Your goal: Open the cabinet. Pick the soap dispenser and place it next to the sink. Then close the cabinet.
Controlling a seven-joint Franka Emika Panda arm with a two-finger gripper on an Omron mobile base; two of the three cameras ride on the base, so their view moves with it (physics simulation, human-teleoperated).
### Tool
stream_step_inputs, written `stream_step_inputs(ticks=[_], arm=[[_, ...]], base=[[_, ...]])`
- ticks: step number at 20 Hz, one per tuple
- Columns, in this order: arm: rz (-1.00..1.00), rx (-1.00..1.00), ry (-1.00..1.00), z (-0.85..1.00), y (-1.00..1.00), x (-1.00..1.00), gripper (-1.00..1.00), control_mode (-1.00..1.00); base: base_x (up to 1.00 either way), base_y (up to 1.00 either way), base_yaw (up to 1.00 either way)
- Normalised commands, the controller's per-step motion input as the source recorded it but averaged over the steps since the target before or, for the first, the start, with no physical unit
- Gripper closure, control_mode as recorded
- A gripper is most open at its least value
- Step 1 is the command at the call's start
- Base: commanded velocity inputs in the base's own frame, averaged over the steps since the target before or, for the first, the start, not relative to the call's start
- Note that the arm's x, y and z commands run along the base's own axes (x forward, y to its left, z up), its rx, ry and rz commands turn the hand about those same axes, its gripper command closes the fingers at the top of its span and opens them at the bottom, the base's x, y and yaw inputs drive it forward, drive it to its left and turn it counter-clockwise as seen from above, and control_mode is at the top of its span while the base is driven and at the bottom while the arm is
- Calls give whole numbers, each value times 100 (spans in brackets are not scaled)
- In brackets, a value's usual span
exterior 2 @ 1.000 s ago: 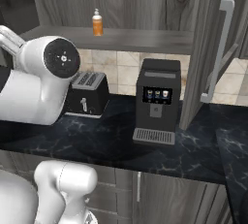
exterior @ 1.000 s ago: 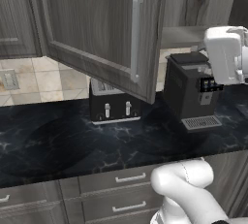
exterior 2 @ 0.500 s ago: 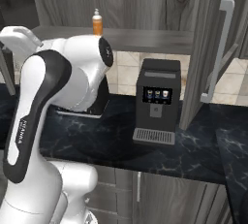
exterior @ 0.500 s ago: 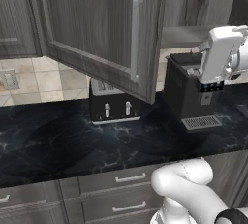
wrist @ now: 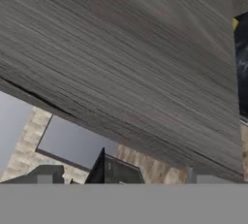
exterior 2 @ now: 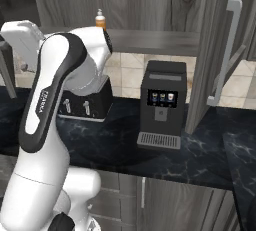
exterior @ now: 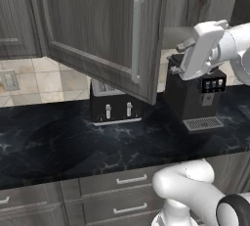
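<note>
Since a second ago the arm has swung across in front of the open cabinet (exterior: 97,34): my left base view now has the white hand (exterior: 202,49) up before the shelf, above the coffee machine (exterior: 195,98), and the right base view has the white and black forearm standing across the toaster (exterior 2: 90,106). I cannot see the jaws closing on anything; the gripper (wrist: 118,182) stands wide and holds nothing, with one dark fingertip rising at the bottom of the hand view. Both cabinet doors hang open, dark grey-brown wood grain with recessed panels and long silver bar handles (exterior: 137,36). The soap dispenser (exterior 2: 100,20), a small orange bottle with a pale pump top, stands upright on the cabinet shelf (exterior 2: 150,40), seen in the right base view just behind the arm's shoulder; the left base view hides it behind the door and hand. The hand view looks closely at a broad streaked wood-grain panel (wrist: 121,63), with tan tile beyond. The countertop (exterior: 73,142) is glossy black marble with pale veins, the backsplash (exterior: 44,80) beige tile, and grey drawers (exterior: 122,193) with short horizontal handles sit below. The black coffee machine is boxy, with a small lit screen and a metal drip grille.
</note>
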Motion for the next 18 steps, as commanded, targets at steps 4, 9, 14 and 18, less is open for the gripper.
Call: stream_step_inputs(ticks=[4,9,14,18], arm=[[0,0,0,0,31,49,-100,-100],[0,0,0,-3,5,35,-100,-100],[0,0,0,-3,24,15,-100,-100],[2,0,0,0,58,0,-100,-100]], base=[[0,0,0],[0,0,0],[0,0,0],[0,0,0]])
